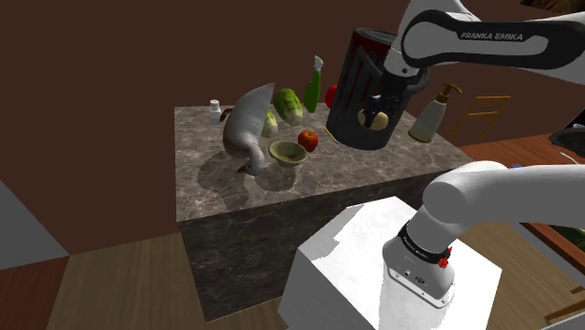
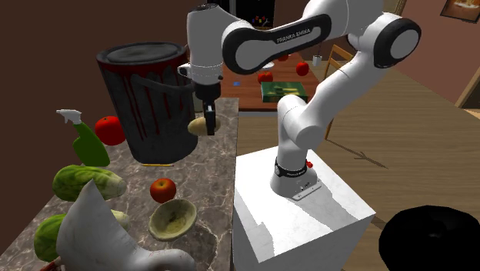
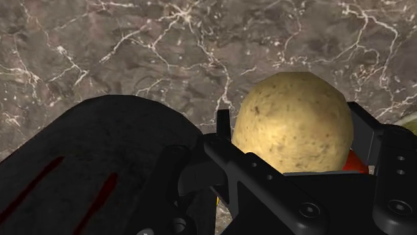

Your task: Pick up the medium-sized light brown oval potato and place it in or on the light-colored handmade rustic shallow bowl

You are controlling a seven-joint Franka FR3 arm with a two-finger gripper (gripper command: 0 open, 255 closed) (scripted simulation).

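Black and clamped tight, your claw [image 2: 208, 122] held the tan speckled potato [image 2: 198, 125] above the marble counter [image 2: 208, 185]. In the second exterior view the black bin [image 2: 146, 100] stood just beside it at nine o'clock. The pale bowl [image 2: 156, 225] lay near six o'clock, with a red tomato [image 2: 162, 189] beside its rim. A loose swing could have clipped the bin, and a hasty release might have struck the tomato and rolled off.

Behind fingers [image 3: 267, 187], potato [image 3: 292, 120] lower half hidden; red thing [image 3: 354, 161] behind potato mostly hidden; black bin [image 3: 100, 153] beside potato cut by edge.
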